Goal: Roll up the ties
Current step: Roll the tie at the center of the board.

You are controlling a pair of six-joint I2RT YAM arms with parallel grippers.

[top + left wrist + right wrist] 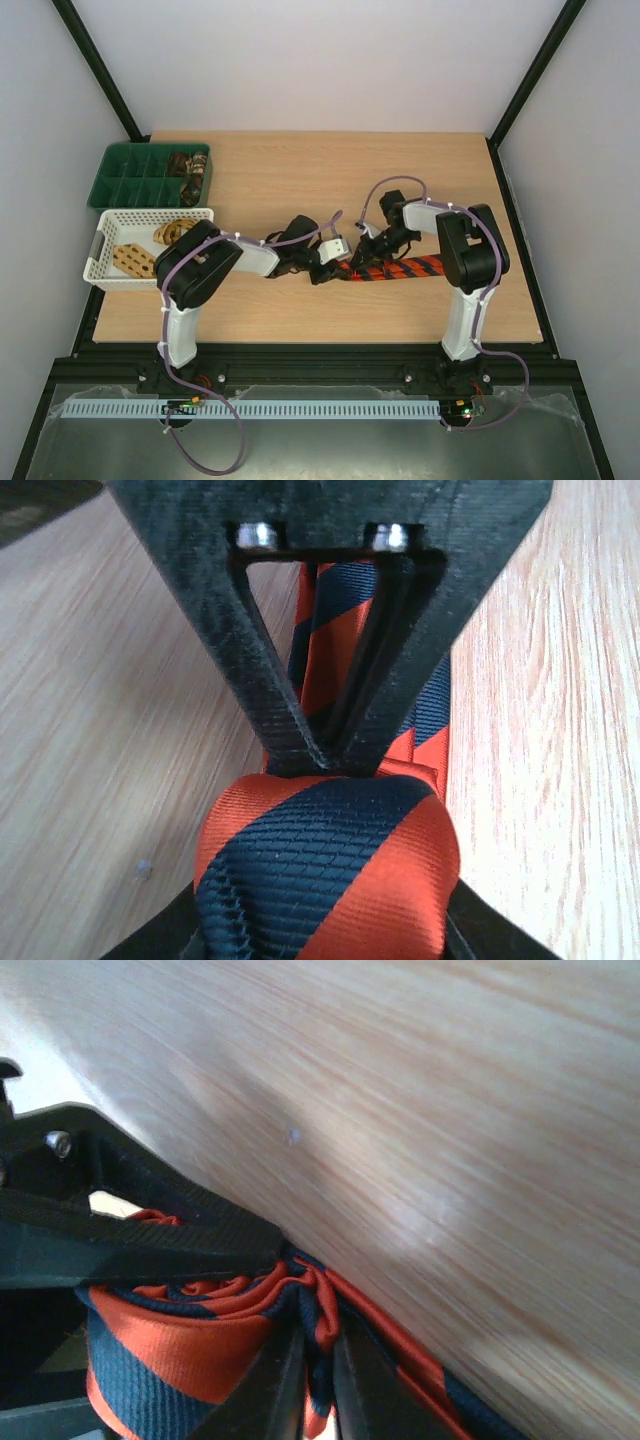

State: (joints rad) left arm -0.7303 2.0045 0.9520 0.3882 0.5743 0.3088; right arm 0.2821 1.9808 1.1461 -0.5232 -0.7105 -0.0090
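1. A light wooden bench [300,170] carries everything, and both arms reach toward its middle.
2. A white lattice plastic basket [100,262] sits at the bench's left edge and holds tan patterned ties [130,258]. Just behind it, a green compartment tray [125,165] holds dark rolled ties [188,165].
3. A red-and-black diagonally striped fabric tie [405,268] lies flat right of centre. Its left end is bunched into a small roll between the two end effectors.
4. The left end effector [330,758] has its fingers spread apart, one on each side of the roll.
5. The right end effector [318,1360] clamps folds of the roll between nearly closed fingers, just beside the left one.
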